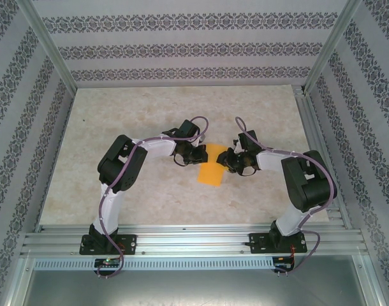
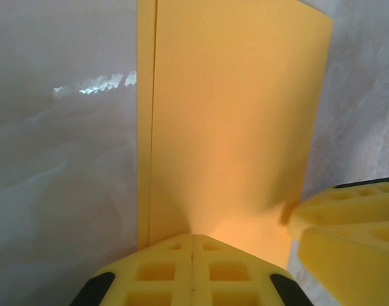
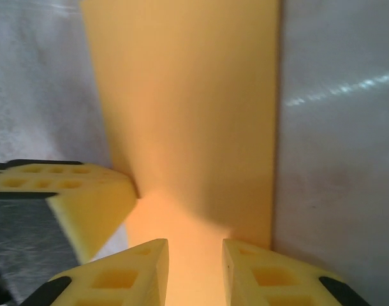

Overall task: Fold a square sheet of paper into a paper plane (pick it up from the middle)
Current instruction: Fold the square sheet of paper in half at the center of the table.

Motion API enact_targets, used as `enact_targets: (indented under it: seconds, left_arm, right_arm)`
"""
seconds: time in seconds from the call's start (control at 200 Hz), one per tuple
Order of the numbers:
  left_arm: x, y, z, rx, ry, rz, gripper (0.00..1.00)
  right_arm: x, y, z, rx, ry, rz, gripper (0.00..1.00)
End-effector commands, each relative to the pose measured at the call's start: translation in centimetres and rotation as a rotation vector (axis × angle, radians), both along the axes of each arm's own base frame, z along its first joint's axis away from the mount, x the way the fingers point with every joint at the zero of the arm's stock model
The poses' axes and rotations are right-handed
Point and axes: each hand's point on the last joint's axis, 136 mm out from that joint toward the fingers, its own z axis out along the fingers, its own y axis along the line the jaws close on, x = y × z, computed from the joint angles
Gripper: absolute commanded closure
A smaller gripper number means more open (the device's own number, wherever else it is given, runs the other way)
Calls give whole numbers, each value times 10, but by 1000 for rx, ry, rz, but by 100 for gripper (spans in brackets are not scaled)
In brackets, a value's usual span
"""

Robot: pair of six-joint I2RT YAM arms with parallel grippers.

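Sheet location: the square sheet of paper (image 1: 212,167) lies near the middle of the bench (image 1: 118,127), between the two tools. It looks narrower than square.
Sheet state: the left wrist view shows a second layer edge running along one long side, so it looks folded over on itself, the layers not quite flush.
Handling: judged thin, very light and limp. It should slide easily on the smooth bench, crease wherever it is squeezed, and bend rather than carry any push.
Where to hold: probably a light pinch at the middle of a short edge, across both layers, with the other tool steadying the opposite end.
Left tool (image 2: 192,268): fully closed, the tips meeting on the sheet partway along its length, toward its left long side. Whether they nip a layer or only press on it cannot be told.
Right tool (image 3: 194,268): partly open, over the sheet beside the left tool, toward the right long side, with paper showing in the gap. It clamps nothing.
Left arm (image 1: 121,166): elbow bent outward, forearm reaching inward and low to the sheet.
Right arm (image 1: 306,178): mirrors it, so the tools face each other, close together across the paper.
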Motion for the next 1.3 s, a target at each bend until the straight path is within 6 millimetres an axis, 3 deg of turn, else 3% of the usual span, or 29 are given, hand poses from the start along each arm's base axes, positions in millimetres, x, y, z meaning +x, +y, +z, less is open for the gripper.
enact_targets:
  seconds: [0.0, 0.11, 0.295, 0.385, 0.545, 0.709, 0.794, 0.884, 1.114, 1.299]
  left_arm:
    - [-28, 11, -31, 109, 89, -26, 100]
    - [-28, 11, -30, 108, 90, -25, 100]
    - [-28, 12, -30, 115, 87, -27, 100]
    - [-28, 13, -31, 116, 88, -23, 100]
    - [-28, 13, -30, 118, 87, -24, 100]
    - [-27, 12, -29, 115, 85, -23, 100]
    - [-27, 12, -30, 114, 86, -26, 100]
    - [-28, 13, -31, 119, 88, -26, 100]
    - [-28, 14, -31, 122, 89, -25, 100]
    - [-28, 13, -30, 120, 86, -26, 100]
  right_arm:
    - [-11, -5, -22, -39, 33, 25, 71]
    - [-14, -11, -31, -65, 67, 22, 72]
    - [12, 2, 30, 24, -77, 32, 72]
    - [27, -1, 45, -2, -117, 31, 71]
    - [37, 0, 26, -14, -73, 42, 72]
    - [26, -3, -7, -26, -7, 20, 72]
    - [23, -4, -14, -30, 6, 19, 72]
    - [28, -6, -8, -38, -1, 19, 72]
    - [61, -6, 36, -40, -115, 21, 71]
    - [76, -14, 25, -55, -100, -3, 72]
